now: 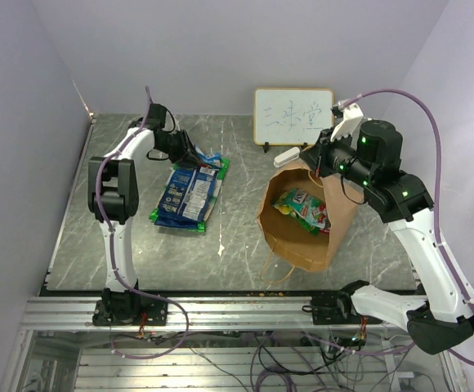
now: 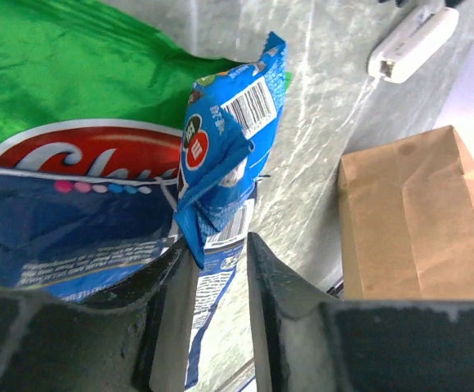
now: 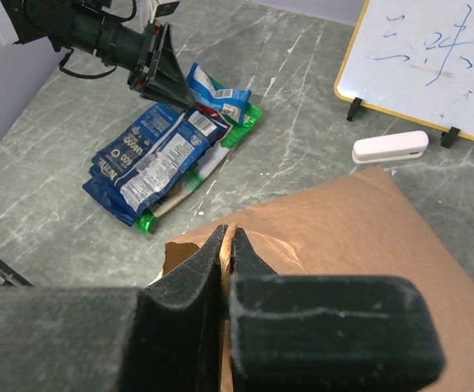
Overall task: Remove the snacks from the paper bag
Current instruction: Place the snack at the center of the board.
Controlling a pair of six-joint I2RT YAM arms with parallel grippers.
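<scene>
The brown paper bag (image 1: 298,242) lies on its side at centre right, mouth toward the camera, with colourful packets (image 1: 302,208) inside. My right gripper (image 1: 317,163) is shut on the bag's upper rim (image 3: 368,220), with the paper edge pinched between its fingers (image 3: 227,233). A pile of snacks (image 1: 186,194) lies on the table at the left: a green Chuba bag (image 2: 73,65) under dark blue packs (image 2: 73,220). My left gripper (image 2: 219,243) is open just behind the pile. A small blue packet (image 2: 221,139) stands crumpled at its fingertips, its lower corner against the left finger.
A small framed whiteboard (image 1: 292,116) stands at the back, with a white eraser (image 1: 288,157) in front of it. One of the bag's twisted handles (image 1: 276,273) trails toward the table's near edge. Purple walls close in the left and the back.
</scene>
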